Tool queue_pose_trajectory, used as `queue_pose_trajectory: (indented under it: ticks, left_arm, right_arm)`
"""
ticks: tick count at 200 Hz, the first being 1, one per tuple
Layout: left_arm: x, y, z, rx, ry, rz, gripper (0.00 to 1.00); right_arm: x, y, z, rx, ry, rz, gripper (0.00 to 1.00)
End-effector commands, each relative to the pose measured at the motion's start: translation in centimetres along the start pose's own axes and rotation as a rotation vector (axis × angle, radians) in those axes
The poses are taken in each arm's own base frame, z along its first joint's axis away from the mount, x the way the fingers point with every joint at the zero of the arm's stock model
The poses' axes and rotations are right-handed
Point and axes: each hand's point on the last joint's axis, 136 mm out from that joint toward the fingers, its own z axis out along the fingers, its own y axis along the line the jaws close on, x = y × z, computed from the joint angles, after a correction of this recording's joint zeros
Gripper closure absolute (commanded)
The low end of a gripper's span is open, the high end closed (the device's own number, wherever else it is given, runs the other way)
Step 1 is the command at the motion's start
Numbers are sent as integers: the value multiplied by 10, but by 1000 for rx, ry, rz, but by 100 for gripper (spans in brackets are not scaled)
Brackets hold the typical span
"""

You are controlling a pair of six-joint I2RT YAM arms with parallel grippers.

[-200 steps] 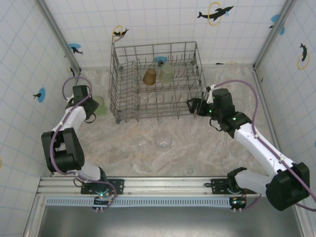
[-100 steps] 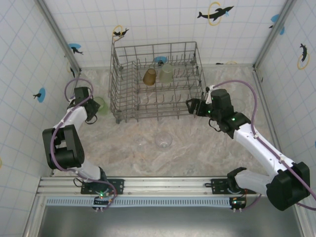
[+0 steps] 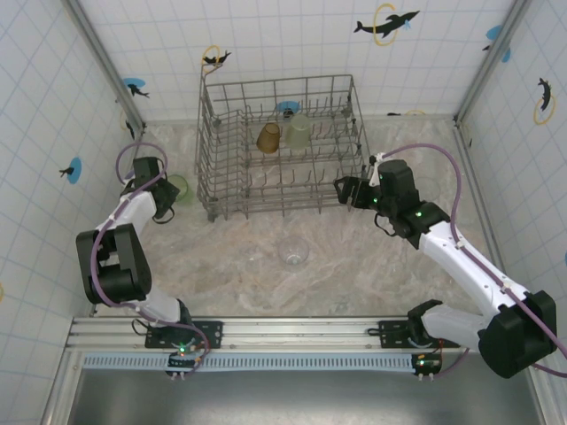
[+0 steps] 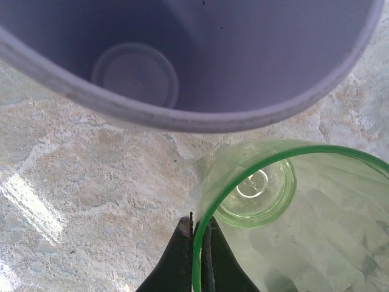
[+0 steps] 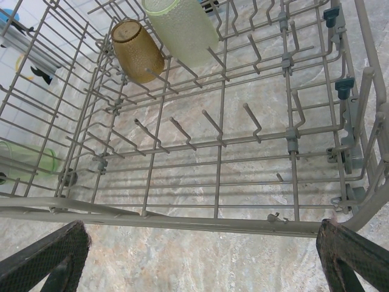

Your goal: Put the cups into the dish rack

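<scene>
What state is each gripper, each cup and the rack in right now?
left gripper: shut on rim of smooth pale green plastic cup
smooth pale green plastic cup: upright, gripped
lilac plastic cup: upright, free
right gripper: open, empty
grey wire dish rack: upright, holds two cups
amber-brown plastic cup: tilted inside rack
textured pale green plastic cup: tilted inside rack
clear plastic cup: upright on table

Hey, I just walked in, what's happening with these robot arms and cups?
The left fingers are shut on the rim of a pale green cup standing on the table left of the dish rack, beside a lilac cup. The right fingers are open by the rack's right side, holding nothing. An amber cup and another green cup sit in the rack; a clear cup stands on the table.
</scene>
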Motion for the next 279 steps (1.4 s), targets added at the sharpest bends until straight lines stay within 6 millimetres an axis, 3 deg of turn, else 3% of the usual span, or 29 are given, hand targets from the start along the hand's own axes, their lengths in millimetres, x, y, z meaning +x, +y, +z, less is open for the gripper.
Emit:
queue_pose_trajectory:
  ticks: [1, 14, 23, 70, 146, 217, 279]
  left_arm:
    - [-11, -4, -15, 21, -38, -14, 100]
    - [-13, -5, -19, 26, -48, -15, 100]
    - [-27, -17, -29, 60, -85, -19, 100]
    - [-42, -30, -49, 137, -157, -25, 100]
    - [-71, -71, -78, 286, -224, -2, 100]
    - [-85, -110, -104, 521, -284, -20, 100]
    - [-91, -124, -126, 649, -333, -61, 100]
  right_arm:
    - [-6, 5, -9, -11, -24, 2, 1]
    - [-7, 6, -10, -14, -28, 1, 1]
    - [-8, 7, -10, -16, -28, 0, 1]
    - [-7, 8, -9, -21, -22, -4, 1]
    - [-10, 12, -10, -30, -24, -3, 1]
    - [-1, 12, -4, -32, -2, 17, 1]
    - [2, 13, 1, -25, 13, 26, 1]
